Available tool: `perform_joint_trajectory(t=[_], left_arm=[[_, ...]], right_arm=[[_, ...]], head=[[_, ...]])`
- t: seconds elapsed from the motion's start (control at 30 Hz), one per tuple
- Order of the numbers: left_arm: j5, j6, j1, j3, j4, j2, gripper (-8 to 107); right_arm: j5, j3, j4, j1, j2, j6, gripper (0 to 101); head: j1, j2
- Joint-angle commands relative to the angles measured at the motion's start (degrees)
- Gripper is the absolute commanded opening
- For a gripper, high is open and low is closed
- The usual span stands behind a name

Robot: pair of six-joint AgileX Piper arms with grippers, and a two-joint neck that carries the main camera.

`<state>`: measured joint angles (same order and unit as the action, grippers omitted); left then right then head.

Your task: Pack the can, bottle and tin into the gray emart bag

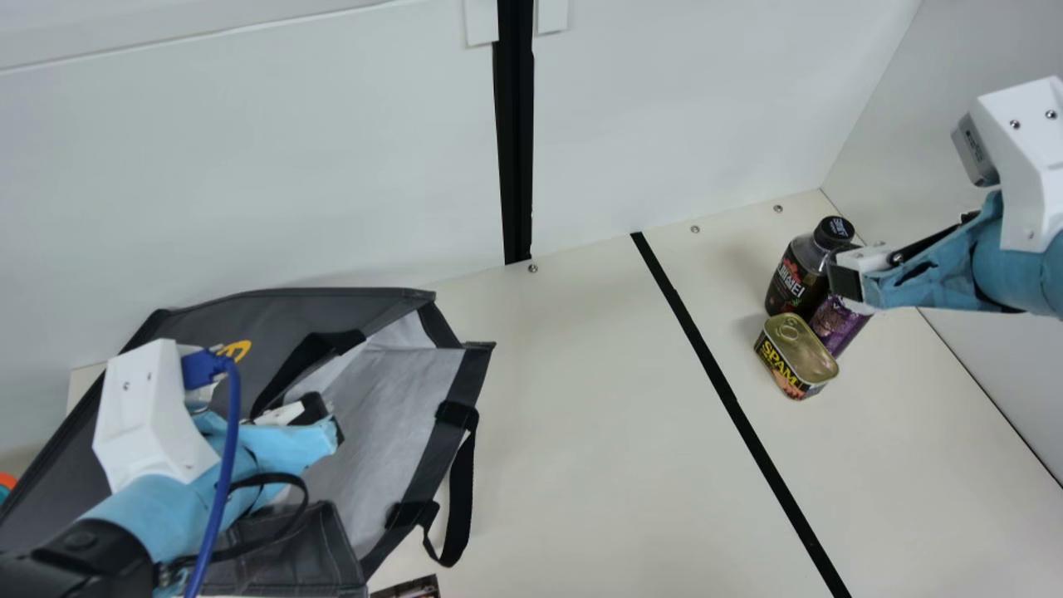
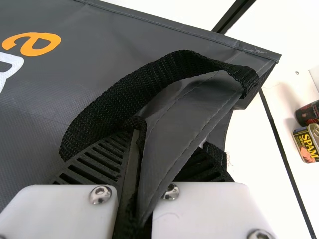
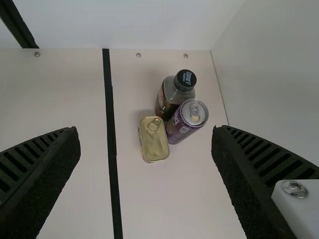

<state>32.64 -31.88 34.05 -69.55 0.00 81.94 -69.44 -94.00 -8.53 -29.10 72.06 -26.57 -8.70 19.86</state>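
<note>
In the main view, the right gripper hides the top of the can. The left edge crops something orange (too little to name).

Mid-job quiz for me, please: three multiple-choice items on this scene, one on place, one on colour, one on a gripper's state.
1. Where is the tin?
A. Inside the bag
B. On the table, beside the can
C. On top of the bottle

2. What colour is the can's side?
A. Green
B. Orange
C. Purple

3. How is the right gripper?
A. Open and empty
B. Shut on the tin
C. Shut on the bottle

Right letters:
1: B; the main view shows the tin right of the black line, next to the can.
2: C; its purple side shows in the right wrist view.
3: A; its fingers stand wide apart, holding nothing.
</note>
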Motion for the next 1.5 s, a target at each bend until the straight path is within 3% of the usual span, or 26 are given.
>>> perform_joint_trajectory(t=[0.0, 0.67, 1.47], left_arm=[[0.0, 0.0, 0.0, 0.0, 0.0, 0.0, 10], [0.0, 0.0, 0.0, 0.0, 0.0, 0.0, 10], [0.0, 0.0, 0.0, 0.0, 0.0, 0.0, 10]], right_arm=[[-0.13, -0.14, 0.15, -0.18, 0.42, -0.24, 91], [0.32, -0.47, 1.98, -2.56, 5.15, -1.46, 91], [4.4, 1.19, 1.1, -7.86, 12.52, -5.93, 91]], head=[[-1.3, 0.14], [-1.3, 0.14], [-1.3, 0.14]])
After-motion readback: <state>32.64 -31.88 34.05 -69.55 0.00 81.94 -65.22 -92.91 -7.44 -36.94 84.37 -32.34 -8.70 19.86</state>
